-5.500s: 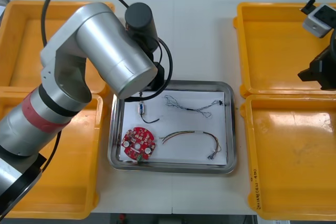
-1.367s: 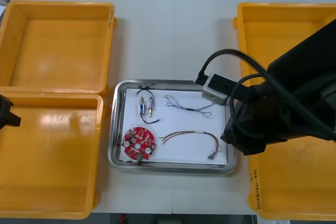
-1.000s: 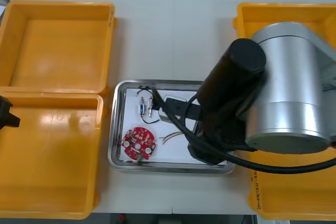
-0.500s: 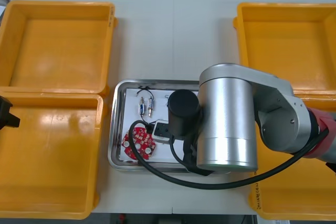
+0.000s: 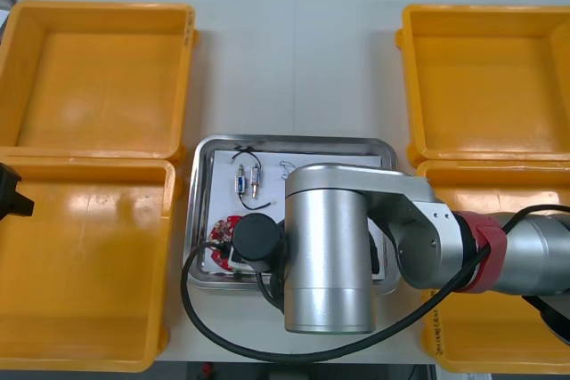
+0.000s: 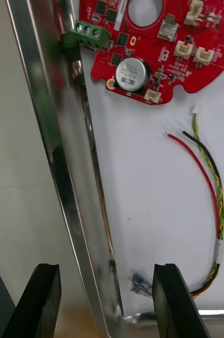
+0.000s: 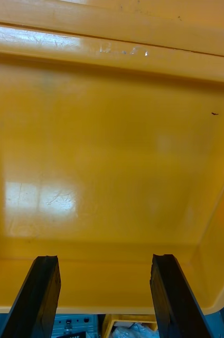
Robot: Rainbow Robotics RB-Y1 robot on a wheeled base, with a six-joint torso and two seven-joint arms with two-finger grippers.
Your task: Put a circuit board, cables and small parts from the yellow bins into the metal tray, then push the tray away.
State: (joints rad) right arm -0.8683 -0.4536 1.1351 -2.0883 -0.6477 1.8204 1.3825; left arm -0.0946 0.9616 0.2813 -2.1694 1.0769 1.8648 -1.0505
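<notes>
The metal tray [image 5: 200,211], white inside, sits mid-table with my right arm lying across its near half. Two small metal parts [image 5: 248,179] lie at its far left, and the red circuit board [image 5: 221,230] peeks out beside the arm. In the right wrist view my right gripper [image 6: 109,303] is open and straddles the tray's shiny rim [image 6: 64,158] near a corner, one finger [image 6: 46,301] outside and the other finger [image 6: 173,301] over the white floor. Beyond them lie the circuit board [image 6: 159,47] and the red and yellow cable [image 6: 213,195]. My left gripper [image 7: 105,298] is open over a yellow bin [image 7: 112,158].
Yellow bins stand at far left [image 5: 98,77], near left [image 5: 89,264], far right [image 5: 485,77] and near right [image 5: 517,189]; all show bare floors. My left gripper [image 5: 9,195] is parked at the near left bin's edge. Bare table lies beyond the tray.
My right arm has swung from the right across the tray toward its near left corner, covering the cables. The left arm has moved away from the tray to the left and its gripper has opened; the right gripper has stayed open.
</notes>
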